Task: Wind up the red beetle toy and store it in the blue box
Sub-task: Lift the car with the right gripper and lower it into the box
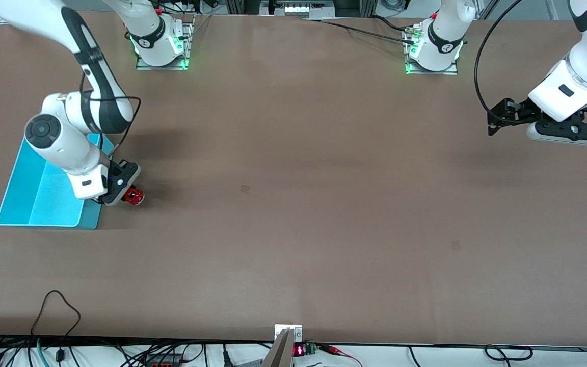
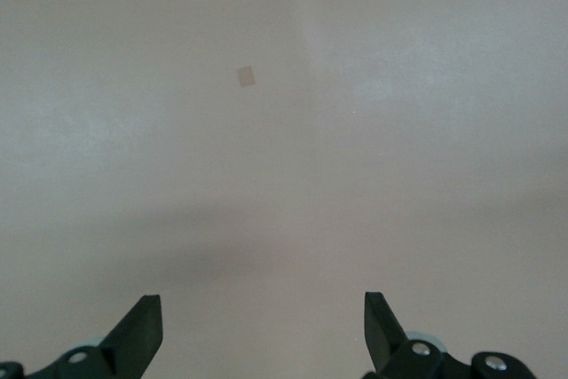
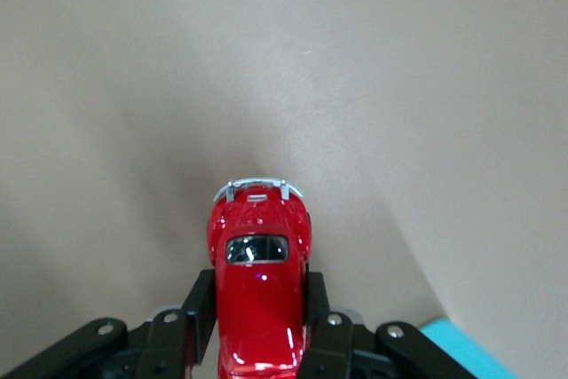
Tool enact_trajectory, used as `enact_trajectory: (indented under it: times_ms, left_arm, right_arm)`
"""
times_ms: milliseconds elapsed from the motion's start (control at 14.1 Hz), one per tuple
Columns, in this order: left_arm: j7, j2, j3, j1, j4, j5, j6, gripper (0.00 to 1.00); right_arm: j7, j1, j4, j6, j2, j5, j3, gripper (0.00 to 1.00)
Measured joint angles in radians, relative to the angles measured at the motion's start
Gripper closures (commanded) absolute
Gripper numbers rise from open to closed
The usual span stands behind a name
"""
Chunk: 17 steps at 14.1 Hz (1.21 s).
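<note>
The red beetle toy point(image 1: 134, 195) is held by the right gripper point(image 1: 129, 193), whose jaws are clamped on the two sides of its body. In the right wrist view the toy point(image 3: 258, 295) is seen between the two black fingers point(image 3: 199, 312), its silvery bumper pointing away from the wrist and a dark window showing on its rounded top. The right gripper point(image 3: 259, 326) is held up over the brown table point(image 1: 293, 214), just beside the blue box point(image 1: 44, 188); the toy's wheels do not touch the table. The box stands at the right arm's end of the table, and a corner of it point(image 3: 466, 348) is caught in the right wrist view. The toy is outside the box, close to the wall that faces the middle of the table.

The left gripper point(image 1: 497, 120) is held up over the left arm's end of the table, waiting. Its jaws are wide apart, with only bare table seen between the fingertips point(image 2: 142, 330) in the left wrist view.
</note>
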Motion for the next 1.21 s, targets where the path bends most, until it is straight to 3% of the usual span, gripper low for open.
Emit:
enact_trajectory:
  times_ms: [284,568,852,1208]
  left_arm:
    - [0.000,0.000,-0.001,0.000,0.001,0.000,0.000,0.00]
    - [0.000,0.000,-0.002,0.000,0.002,0.000,0.000,0.00]
    - [0.000,0.000,-0.002,0.000,0.002,0.000,-0.001,0.00]
    - [0.000,0.000,-0.002,0.000,0.002,0.000,-0.012,0.00]
  right_arm:
    - [0.198,-0.004,0.006,-0.060,-0.068,0.012,-0.017,1.00]
    - [0.412,-0.010,0.006,-0.130,-0.106,0.012,-0.126,1.00]
    - [0.479,-0.022,0.001,-0.138,-0.094,0.014,-0.292,1.00]
    - [0.592,-0.042,-0.018,-0.107,-0.006,0.060,-0.331,1.00]
